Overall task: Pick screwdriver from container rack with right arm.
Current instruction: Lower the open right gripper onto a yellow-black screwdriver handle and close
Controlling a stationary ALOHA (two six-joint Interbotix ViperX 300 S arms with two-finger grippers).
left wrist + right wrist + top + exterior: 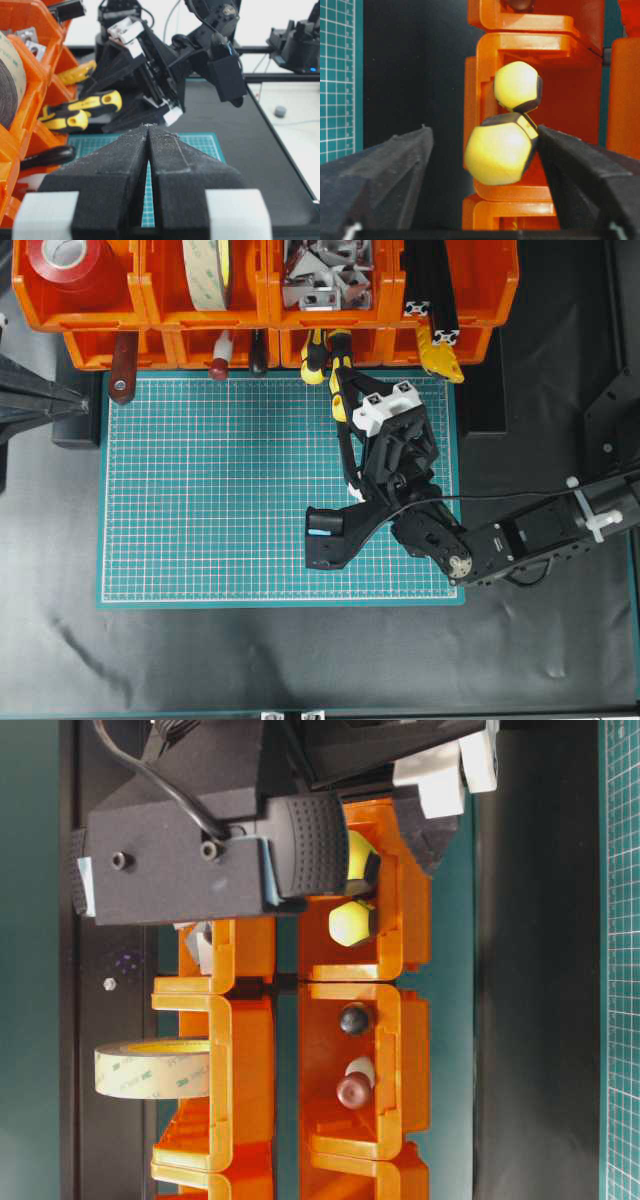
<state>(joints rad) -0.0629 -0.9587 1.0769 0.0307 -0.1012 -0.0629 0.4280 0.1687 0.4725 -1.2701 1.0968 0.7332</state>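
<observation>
- Left gripper (pixel 148 131), idle at the mat's left edge: its wrist view shows its fingers pressed together, holding nothing.
- Centre, the orange container rack (pixel 265 300): the screwdriver (pixel 500 148) sits handle-out in a near-row bin beside a smaller yellow-handled tool (pixel 517 86).
- Right gripper (pixel 485 142): fingers apart, flanking the handle without touching. Approach step, I judge; next, close squarely and draw it straight out.
- The right wrist view shows that gap; the overhead and left wrist views show it too.
</observation>
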